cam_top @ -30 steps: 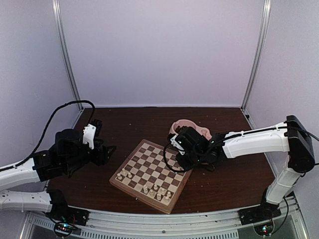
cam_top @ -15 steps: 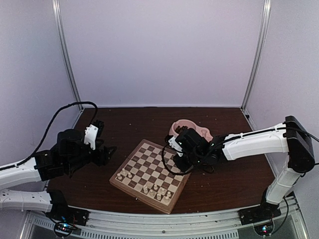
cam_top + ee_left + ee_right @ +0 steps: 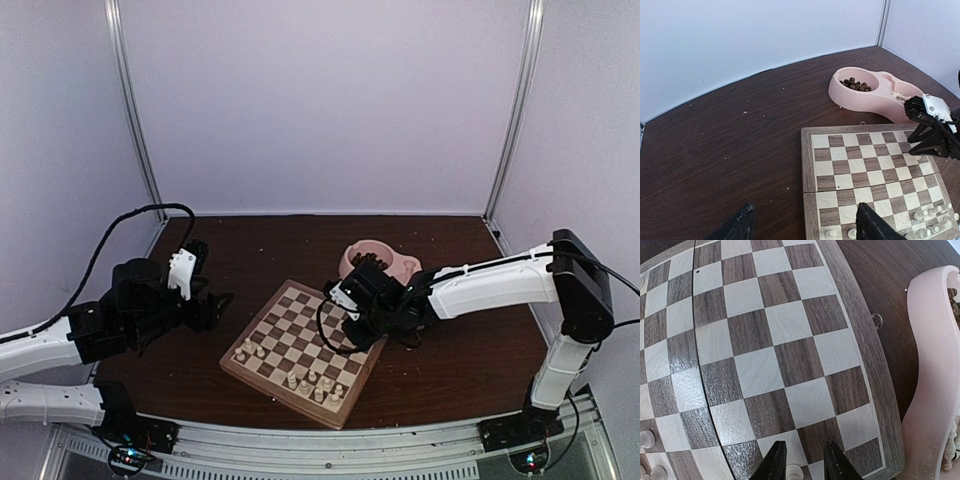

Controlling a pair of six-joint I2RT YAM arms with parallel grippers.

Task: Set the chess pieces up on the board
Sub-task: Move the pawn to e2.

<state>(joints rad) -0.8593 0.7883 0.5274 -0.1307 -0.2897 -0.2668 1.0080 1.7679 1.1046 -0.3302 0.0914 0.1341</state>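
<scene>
The board (image 3: pixel 292 322) lies at the table's middle, also in the left wrist view (image 3: pixel 865 165) and the right wrist view (image 3: pixel 780 325). Several cream chess pieces (image 3: pixel 312 385) stand along its near edge, and a few more (image 3: pixel 250 350) stand at its left corner. My right gripper (image 3: pixel 348 318) hangs low over the board's right corner. Its jaws (image 3: pixel 802 450) are narrowed, with a pale chess piece (image 3: pixel 792 472) showing between them. My left gripper (image 3: pixel 215 300) is wide open and empty (image 3: pixel 807 230) above the table at the board's left edge.
A pink two-compartment bowl (image 3: pixel 380 258) stands just behind the board's right corner. It holds dark pieces (image 3: pixel 856 84) in one side and cream pieces (image 3: pixel 900 95) in the other. Its wall (image 3: pixel 935 365) is close to the right gripper. Enclosure walls surround the table.
My right gripper has moved slightly lower over the board's right corner. The left arm has barely moved.
</scene>
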